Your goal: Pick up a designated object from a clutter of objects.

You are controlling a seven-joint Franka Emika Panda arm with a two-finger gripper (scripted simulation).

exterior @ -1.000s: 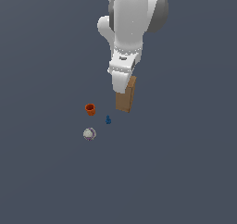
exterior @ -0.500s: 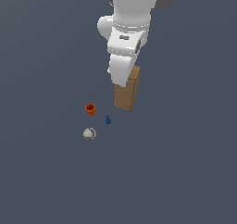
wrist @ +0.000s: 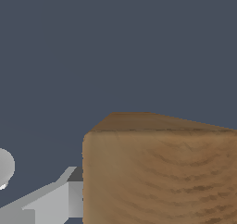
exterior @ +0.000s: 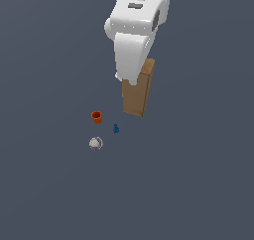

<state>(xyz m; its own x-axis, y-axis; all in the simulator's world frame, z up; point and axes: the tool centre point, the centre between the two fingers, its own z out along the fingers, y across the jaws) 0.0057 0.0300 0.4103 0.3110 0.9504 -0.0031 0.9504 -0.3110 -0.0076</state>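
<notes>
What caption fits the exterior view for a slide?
Panda arm over the tall brown box; orange cup, blue figure, ball nearby.

Exterior looks down; wrist hugs brown box.

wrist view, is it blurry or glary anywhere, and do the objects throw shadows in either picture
Wrist view: no glare; the tall brown cardboard-like box fills the near part of the frame, its grain smeared and soft, cropped by the edge; one grey tool finger beside it looks flat-shaded. Exterior view: even light, no cast shadows under the small orange cup, tiny blue figure or whitish-purple ball; coarse, low-detail render.
</notes>
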